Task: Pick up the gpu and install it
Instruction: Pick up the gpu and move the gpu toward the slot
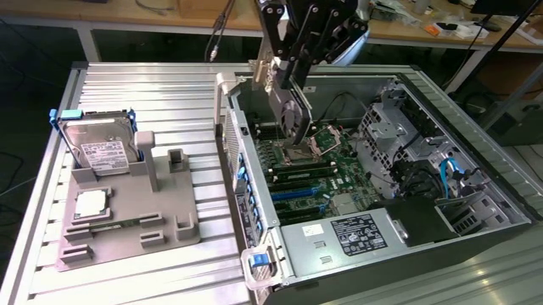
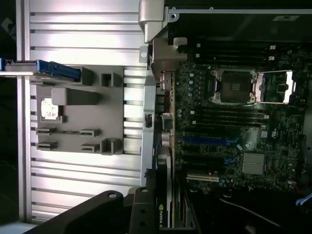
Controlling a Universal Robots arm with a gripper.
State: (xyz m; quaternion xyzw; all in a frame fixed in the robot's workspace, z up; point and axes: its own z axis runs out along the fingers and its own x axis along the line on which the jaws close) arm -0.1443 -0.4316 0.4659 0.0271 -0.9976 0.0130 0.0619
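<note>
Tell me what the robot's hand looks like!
The gripper is black and shiny. It is built from slim flat bars hinged together like a folding linkage, with small round silver bolts at the joints. Its jaws are long, thin and dark. Behind it is a rounded, pale bluish-grey part of the arm. I can see no writing or stickers on it.

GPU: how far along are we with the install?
Pickup looks done: the gripper holds the gpu upright, clear of the grey tray. In hand: it hangs over the open case, above the motherboard. Left: seating it; the blue slots are bare.
</note>
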